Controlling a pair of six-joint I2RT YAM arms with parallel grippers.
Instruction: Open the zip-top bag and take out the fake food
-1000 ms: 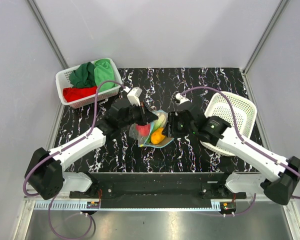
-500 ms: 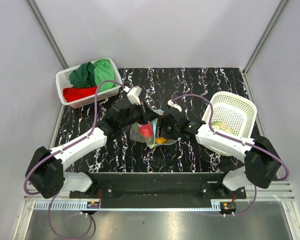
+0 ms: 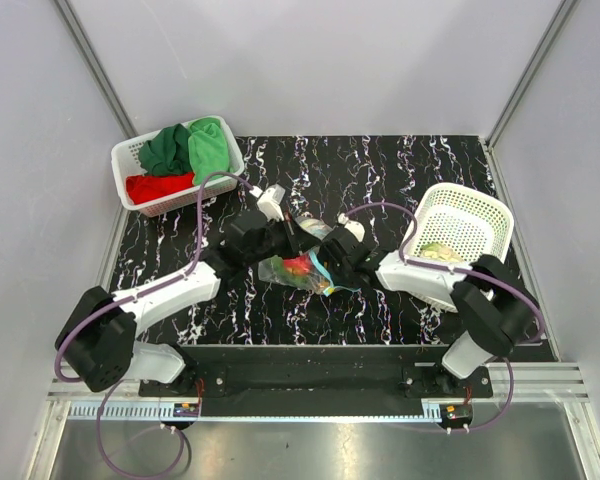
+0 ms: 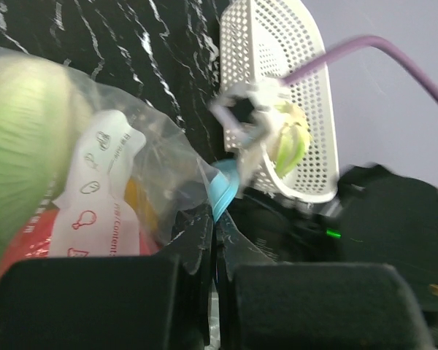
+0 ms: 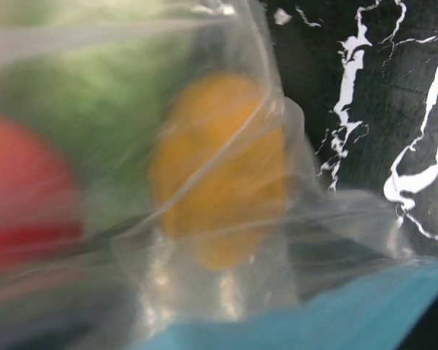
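The zip-top bag (image 3: 298, 268) lies mid-table between both grippers, clear with a teal zip strip (image 4: 226, 188). Inside it are fake food pieces: an orange one (image 5: 219, 168), a red one (image 5: 22, 193) and a green one (image 5: 95, 95). My left gripper (image 4: 217, 222) is shut on the teal strip at the bag's edge; from above it (image 3: 292, 238) sits at the bag's far side. My right gripper (image 3: 330, 266) is reaching into the bag. Its fingers are hidden behind plastic in the right wrist view. A pale cabbage-like piece (image 3: 440, 250) lies in the right basket.
A white mesh basket (image 3: 475, 215) stands at the right, also in the left wrist view (image 4: 270, 65). Another white basket (image 3: 130, 160) at the back left holds green and red cloths. Grey walls close in the table.
My right gripper has moved down into the bag, its arm folding in. The bag has sunk lower toward the table. My left gripper has kept its hold.
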